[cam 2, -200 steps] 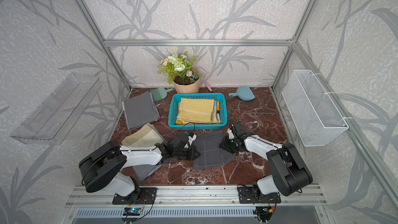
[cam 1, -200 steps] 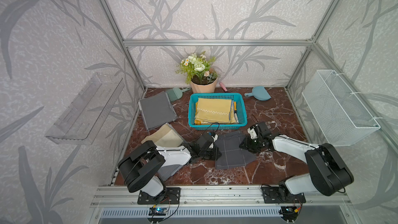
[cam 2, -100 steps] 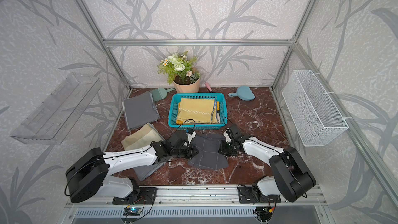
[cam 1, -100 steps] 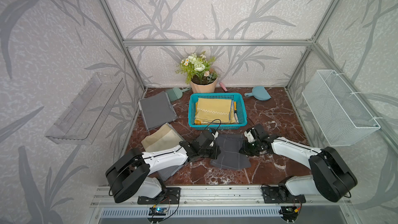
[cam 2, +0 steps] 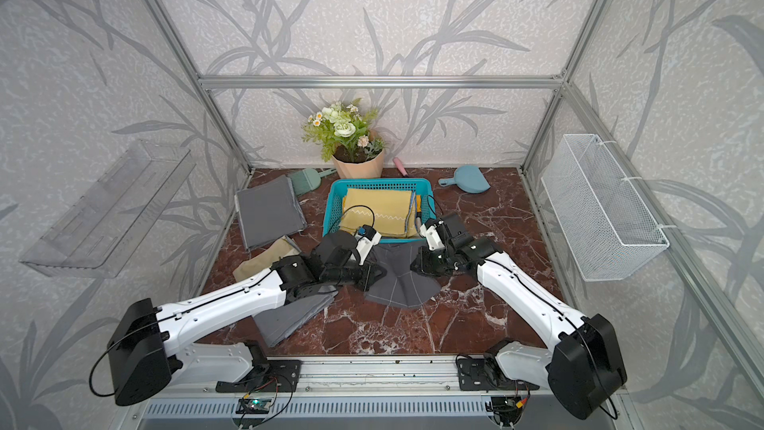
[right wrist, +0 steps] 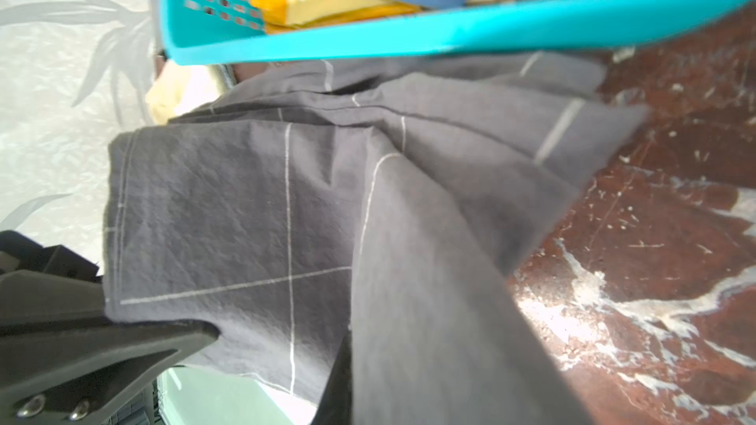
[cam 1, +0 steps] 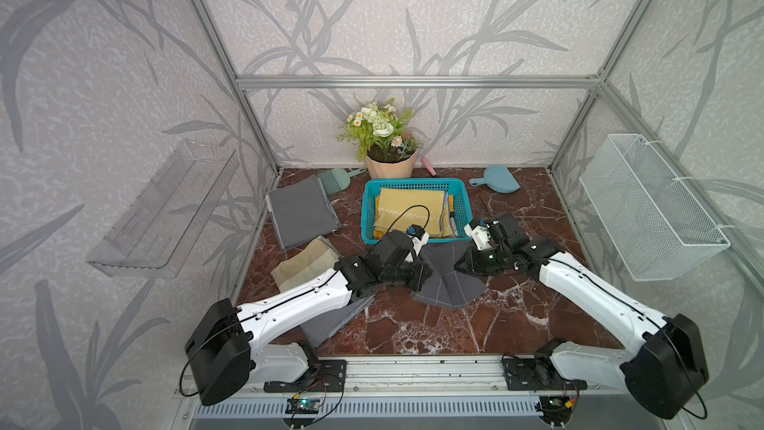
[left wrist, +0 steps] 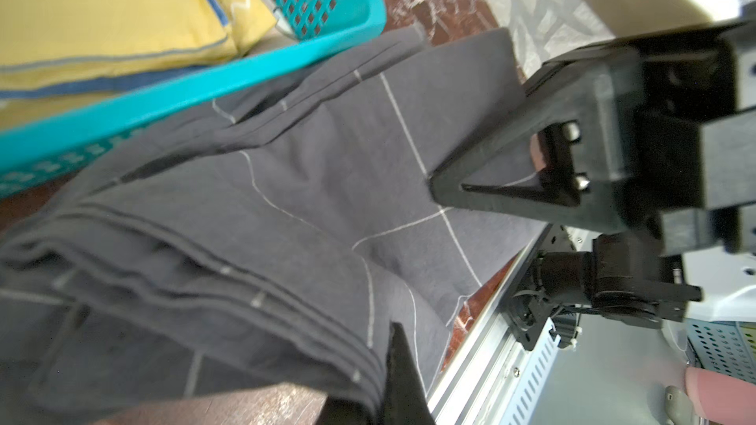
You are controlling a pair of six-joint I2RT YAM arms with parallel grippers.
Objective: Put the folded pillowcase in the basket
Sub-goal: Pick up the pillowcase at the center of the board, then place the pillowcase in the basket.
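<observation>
the dark grey checked pillowcase (cam 1: 450, 283) hangs above the desk (cam 1: 454, 332) at the basket's (cam 1: 413, 182) 6 o'clock, its far edge just beside the near rim. the left end effector (cam 1: 427, 275) is clenched on its 9 o'clock edge, the right end effector (cam 1: 459, 265) on its 3 o'clock edge. yellow cloths (cam 1: 407, 208) lie inside the basket

Lab test cell: alu frame (cam 1: 413, 81), wallpapered panels (cam 1: 413, 14).
</observation>
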